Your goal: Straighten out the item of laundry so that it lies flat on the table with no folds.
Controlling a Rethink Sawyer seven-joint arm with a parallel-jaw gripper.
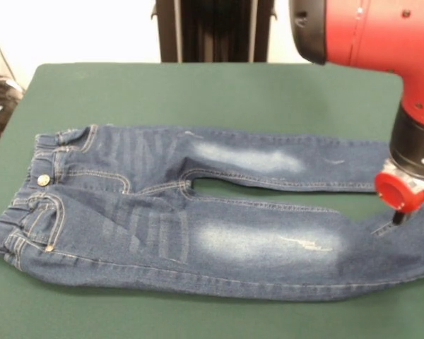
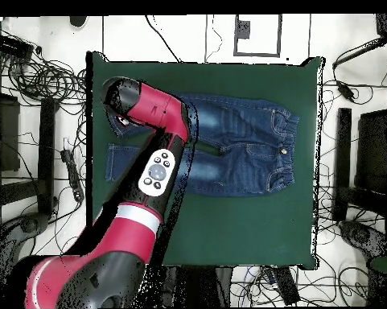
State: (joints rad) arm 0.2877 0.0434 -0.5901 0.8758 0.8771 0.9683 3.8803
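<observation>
The item of laundry [image 1: 198,212], a small pair of blue jeans, lies spread across the green table [image 1: 198,92]. Its waist is at the left and both legs run to the right, with a narrow gap between them. My gripper [image 1: 398,216] comes down onto the near leg close to its cuff, where a small crease shows. It is shut. In the overhead view the jeans [image 2: 244,145] lie waist to the right. There the red arm [image 2: 140,105] covers the gripper and the end of the upper leg.
The arm's long red link [image 2: 160,169] crosses the table's left part [image 2: 228,225] in the overhead view. Cables and equipment [image 2: 35,72] ring the table's edges. The near leg's cuff runs out of the front view at the right.
</observation>
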